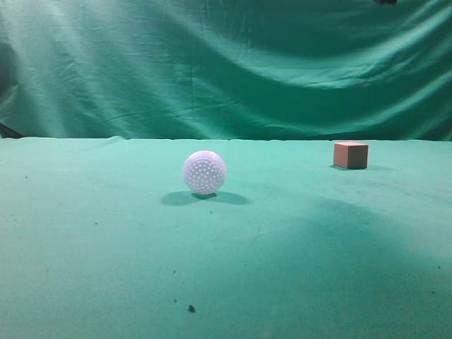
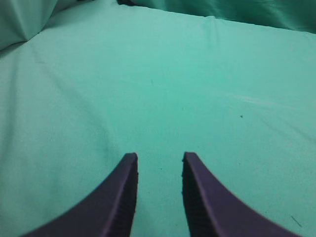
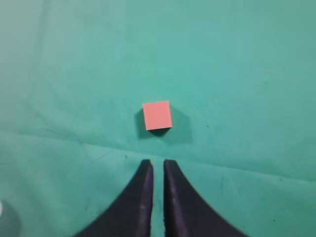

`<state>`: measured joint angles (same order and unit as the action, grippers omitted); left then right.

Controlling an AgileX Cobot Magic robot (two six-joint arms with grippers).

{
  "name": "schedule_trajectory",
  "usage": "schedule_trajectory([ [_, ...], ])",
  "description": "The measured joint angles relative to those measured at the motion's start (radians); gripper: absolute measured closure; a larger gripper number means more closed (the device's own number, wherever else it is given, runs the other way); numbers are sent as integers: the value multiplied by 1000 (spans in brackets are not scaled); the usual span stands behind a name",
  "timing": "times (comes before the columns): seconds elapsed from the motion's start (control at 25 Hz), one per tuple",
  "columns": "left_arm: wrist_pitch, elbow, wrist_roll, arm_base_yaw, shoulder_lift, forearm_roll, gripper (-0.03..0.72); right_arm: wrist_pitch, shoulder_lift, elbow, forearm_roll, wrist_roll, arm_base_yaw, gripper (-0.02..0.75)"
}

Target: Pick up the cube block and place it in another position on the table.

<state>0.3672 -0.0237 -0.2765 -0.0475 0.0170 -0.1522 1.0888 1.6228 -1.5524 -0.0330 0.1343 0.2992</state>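
The salmon-red cube block sits on the green table at the far right, near the back edge. In the right wrist view the cube lies on the cloth just ahead of my right gripper, which hovers above it, its jaws almost together and empty. My left gripper is open and empty over bare green cloth. Only the tips of my right gripper show in the exterior view, at the top edge.
A white dimpled ball rests near the table's middle, well left of the cube. A wrinkled green curtain hangs behind the table. Small dark specks dot the cloth at the front.
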Motion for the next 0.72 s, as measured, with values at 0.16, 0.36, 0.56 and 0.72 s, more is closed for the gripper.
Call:
schedule_trajectory([
  [0.16, 0, 0, 0, 0, 0, 0, 426, -8, -219, 168, 13, 22, 0, 738],
  [0.36, 0, 0, 0, 0, 0, 0, 426, -48, -462, 410, 13, 32, 0, 738],
  [0.56, 0, 0, 0, 0, 0, 0, 426, 29, -627, 540, 17, 32, 0, 738],
  [0.72, 0, 0, 0, 0, 0, 0, 426, 153, -678, 547, -4, 31, 0, 738],
])
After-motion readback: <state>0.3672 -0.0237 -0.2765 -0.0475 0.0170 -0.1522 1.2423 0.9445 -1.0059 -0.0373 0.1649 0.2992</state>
